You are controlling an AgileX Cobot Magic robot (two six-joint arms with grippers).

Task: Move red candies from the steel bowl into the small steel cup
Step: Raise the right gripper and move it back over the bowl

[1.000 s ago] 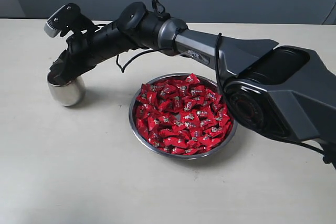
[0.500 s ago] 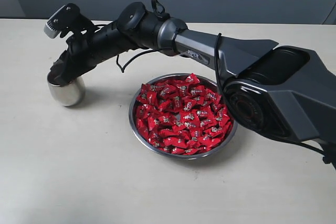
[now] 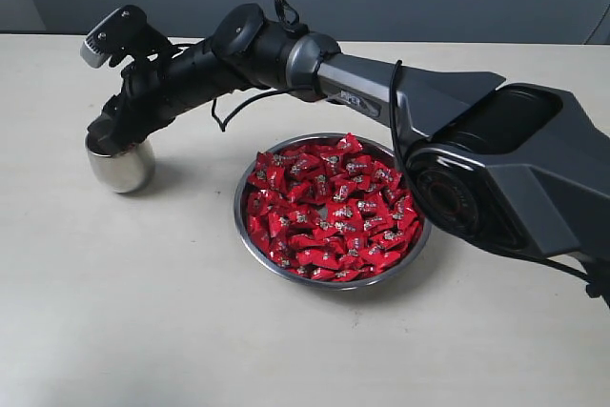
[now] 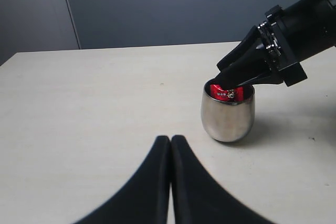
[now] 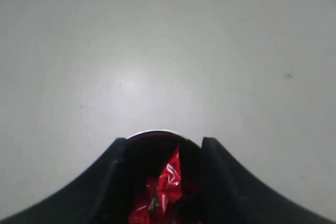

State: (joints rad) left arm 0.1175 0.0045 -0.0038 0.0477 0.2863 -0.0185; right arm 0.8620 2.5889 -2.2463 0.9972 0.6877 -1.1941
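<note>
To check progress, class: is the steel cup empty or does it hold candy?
Not empty. The cup stands upright and red candy shows just inside its rim in the left wrist view.

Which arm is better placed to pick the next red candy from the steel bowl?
Likely right: the right hand is open over the small rounded steel cup, beside the wide shallow steel bowl of red wrapped candies. The left hand is shut.

**Cup mouth covered, arm cropped, marks too fine**

In the exterior view the right gripper [image 3: 110,143] covers the mouth of the small steel cup [image 3: 121,171], hiding its contents. The right arm [image 3: 505,178] hides the right rim of the steel bowl [image 3: 324,283] and runs off the right edge. Silver marks on the red candies [image 3: 329,207] are too small to read.
</note>
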